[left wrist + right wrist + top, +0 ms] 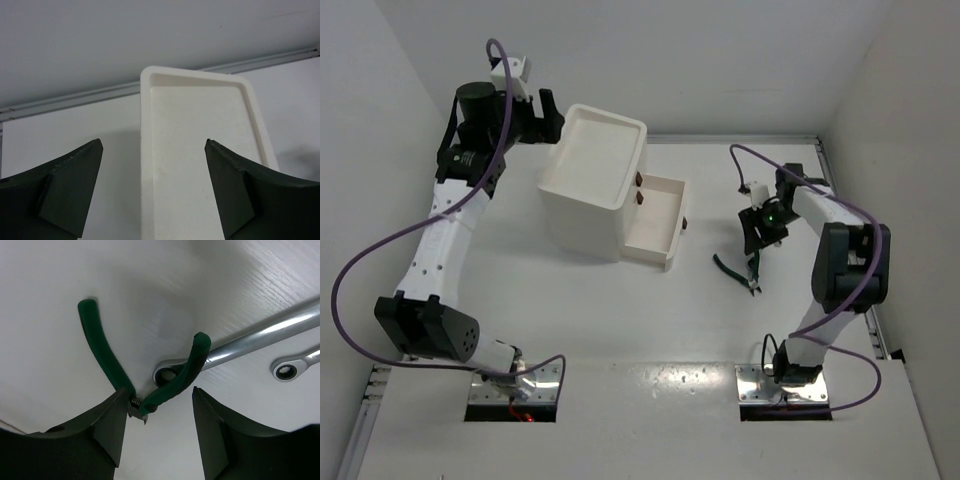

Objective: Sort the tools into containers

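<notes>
The dark green-handled pliers (102, 347) lie on the white table, handles spread, with one handle across the ring end of a silver wrench (260, 337). A second silver wrench (292, 365) lies just beyond it. My right gripper (159, 395) is open and hangs low over the pliers, whose head sits by its left finger (102, 432). In the top view the pliers (732, 272) lie below the right gripper (757, 245). The white drawer unit (582, 215) has one drawer (655, 225) pulled out. My left gripper (154, 142) is open and empty over the unit's top tray (200, 150). The yellow-handled pliers are out of view.
White walls close in the table at the back and both sides. The left arm (440, 230) reaches along the left wall to the unit's back left corner (545, 118). The right arm's elbow (850, 260) sits near the right wall.
</notes>
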{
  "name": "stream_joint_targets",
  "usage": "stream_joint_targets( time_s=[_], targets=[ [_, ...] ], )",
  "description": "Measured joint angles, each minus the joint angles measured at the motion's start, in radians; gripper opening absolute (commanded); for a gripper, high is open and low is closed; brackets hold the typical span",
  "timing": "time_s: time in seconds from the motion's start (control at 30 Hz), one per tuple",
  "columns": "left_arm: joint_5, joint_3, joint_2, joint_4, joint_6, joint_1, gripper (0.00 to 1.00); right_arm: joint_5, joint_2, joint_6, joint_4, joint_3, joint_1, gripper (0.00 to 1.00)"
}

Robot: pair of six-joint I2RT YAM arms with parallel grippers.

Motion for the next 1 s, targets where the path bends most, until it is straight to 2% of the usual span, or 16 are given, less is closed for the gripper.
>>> stream_joint_targets(
  time_s=[0.33,0.4,0.43,0.47,0.6,0.67,0.83,1.0],
  targets=[
    [-0.008,0.011,-0.026,0.017,0.002,0.000,0.92,0.030,0.121,0.056,0.053,0.022,-0.003,0.53],
    [-0.011,0.011,-0.026,0.017,0.002,0.000,0.92,0.032,0.146,0.060,0.058,0.042,-0.003,0.45],
    [-0.013,0.011,-0.026,0.017,0.002,0.000,0.92,0.033,0.157,0.060,0.061,0.051,-0.003,0.32],
    [-0.015,0.011,-0.026,0.017,0.003,0.000,0.92,0.035,0.168,0.061,0.064,0.063,-0.003,0.26],
    [-0.027,0.010,-0.026,0.016,0.003,0.000,0.92,0.036,0.196,0.081,0.062,0.101,-0.008,0.11],
    [-0.029,0.008,-0.026,0.018,0.002,0.000,0.92,0.037,0.202,0.082,0.058,0.111,-0.012,0.00],
    [-0.037,-0.010,-0.027,0.016,0.003,0.000,0.92,0.028,0.200,0.110,0.038,0.139,-0.023,0.00],
    [-0.051,-0.031,-0.027,0.016,0.002,0.000,0.93,0.037,0.158,0.279,-0.014,0.237,-0.007,0.00]
  ],
)
